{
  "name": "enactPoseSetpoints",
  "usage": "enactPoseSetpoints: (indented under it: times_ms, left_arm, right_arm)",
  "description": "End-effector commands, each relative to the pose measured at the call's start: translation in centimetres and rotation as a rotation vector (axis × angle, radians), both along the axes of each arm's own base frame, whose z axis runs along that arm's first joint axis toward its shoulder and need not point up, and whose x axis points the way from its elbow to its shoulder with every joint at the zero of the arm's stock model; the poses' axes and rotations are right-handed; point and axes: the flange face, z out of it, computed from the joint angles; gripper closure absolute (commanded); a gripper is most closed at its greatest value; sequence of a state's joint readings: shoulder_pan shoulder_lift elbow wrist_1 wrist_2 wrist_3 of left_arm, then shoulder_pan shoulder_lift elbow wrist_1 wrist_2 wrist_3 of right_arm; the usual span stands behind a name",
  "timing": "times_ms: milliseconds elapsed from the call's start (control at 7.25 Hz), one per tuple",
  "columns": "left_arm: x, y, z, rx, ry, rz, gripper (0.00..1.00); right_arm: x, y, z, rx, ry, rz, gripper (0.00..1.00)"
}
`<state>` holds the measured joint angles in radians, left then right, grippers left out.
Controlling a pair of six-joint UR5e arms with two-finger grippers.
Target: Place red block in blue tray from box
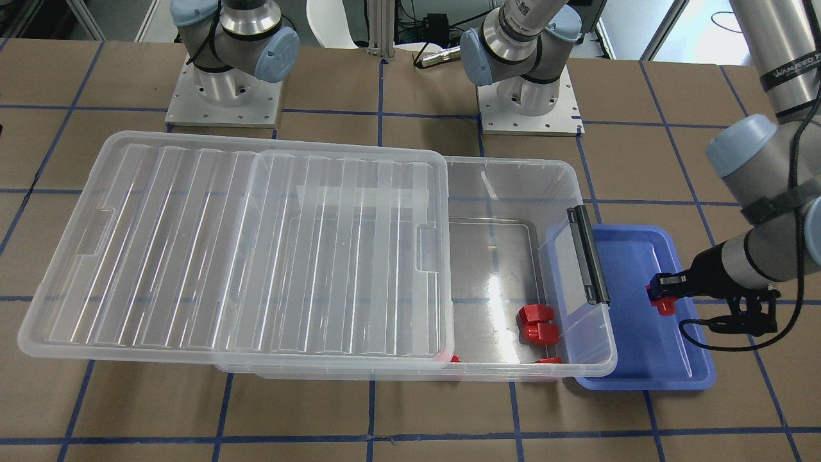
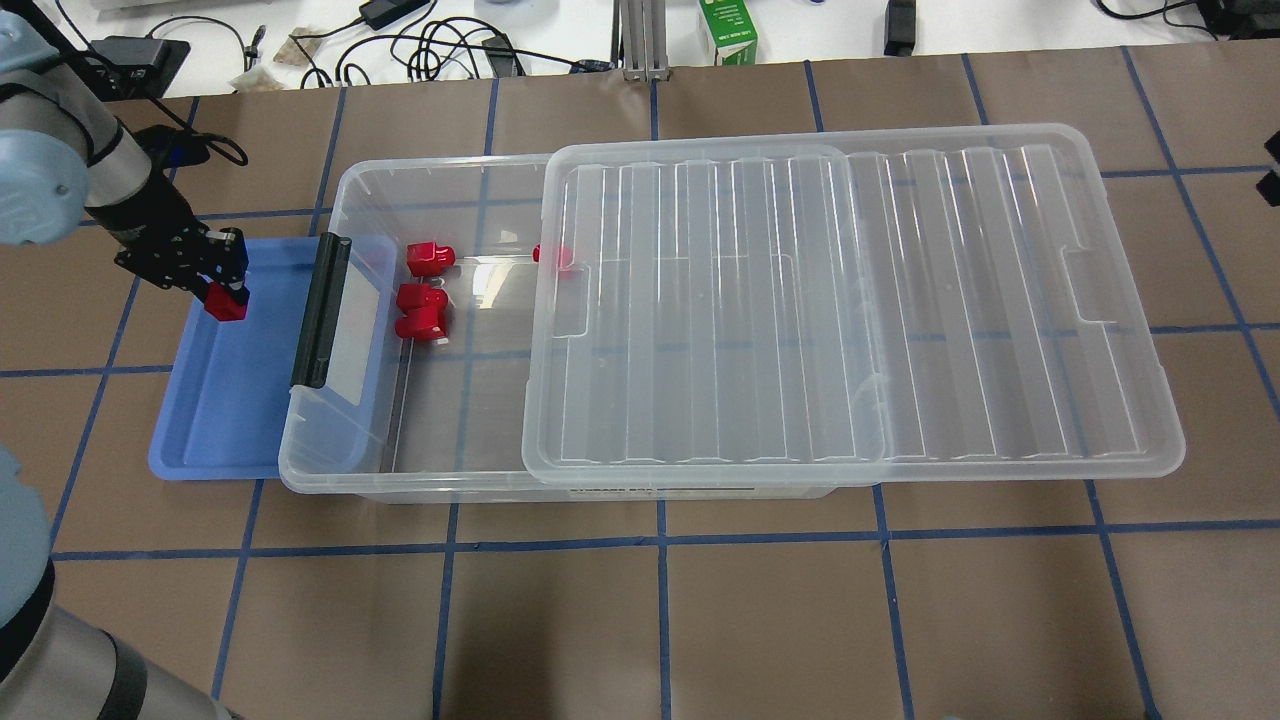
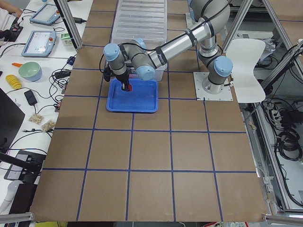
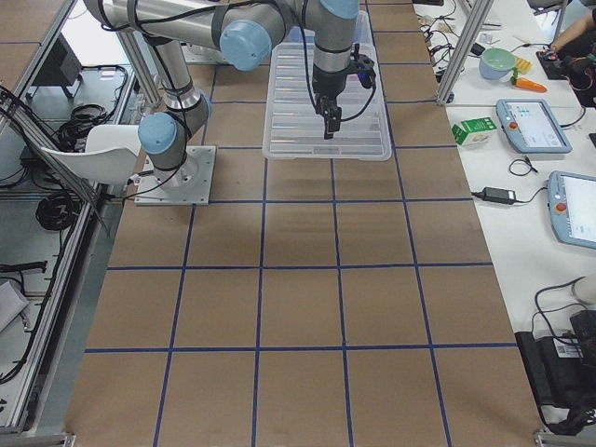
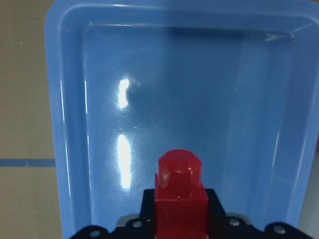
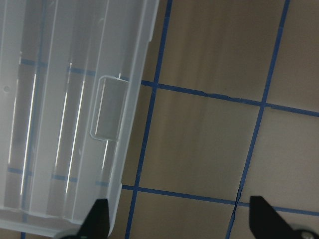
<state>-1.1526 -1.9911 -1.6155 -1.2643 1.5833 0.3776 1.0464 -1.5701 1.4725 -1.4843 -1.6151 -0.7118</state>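
the left gripper has its jaws clamped on a red block, stub end pointing down, hanging over the floor of the tray and inside its rim on every side the wrist view shows. how much air is left under the stub i cannot tell.

the main risk, as i judge it, is letting go too high: the block would land on its narrow stub, tip, and skid on the glossy floor, and the rim is low enough that a lively bounce might clear it. going too low is the opposite risk, since pressing the stub into a light tray could shove it sideways. the block could also cling to one pad and get dragged up as the jaws part.

just beside the tray, the latched end of the box leans over the tray's inner edge (touching or only overlapping, i cannot say), so a retreat swung that way could clip the latch. beyond it, more red blocks lie on the box floor, and the lid sits slid away from the tray, covering the rest.

farthest from the tray, the right gripper hovers by the lid's end with its jaws apart and nothing between them.
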Motion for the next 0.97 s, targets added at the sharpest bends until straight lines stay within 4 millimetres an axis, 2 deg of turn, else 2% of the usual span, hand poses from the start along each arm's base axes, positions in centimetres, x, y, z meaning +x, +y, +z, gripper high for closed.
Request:
enactPoseSetpoints:
  times_ms: [0, 138, 414, 552, 690, 828]
  left_arm:
    - [-0.3, 0.8, -4.9, 0.033, 0.014, 0.005, 1.00]
    - [-0.2, 0.6, -6.1, 0.039, 0.016, 0.007, 1.00]
    - [-0.2, 0.5, -7.5, 0.058, 0.026, 0.002, 0.98]
    - [-0.1, 0.4, -7.8, 0.054, 0.024, 0.001, 0.88]
    - [-0.1, 0.3, -7.8, 0.050, 0.022, 0.005, 0.62]
    - [-0.1, 0.3, -8.2, 0.056, 0.024, 0.007, 0.42]
  right_arm:
    - [-2.4, 0.6, -0.8, 0.004, -0.015, -0.035, 0.00]
    - [-2.5, 0.5, -3.0, 0.033, -0.040, -0.060, 0.00]
    - [-3.5, -1.1, -10.3, 0.047, -0.046, -0.067, 0.00]
    - [-3.6, -1.3, -12.8, 0.036, -0.039, -0.083, 0.00]
    - [-3.7, -1.5, -15.1, 0.057, -0.049, -0.155, 0.00]
    - [-3.5, -1.5, -15.5, 0.061, -0.048, -0.204, 0.00]
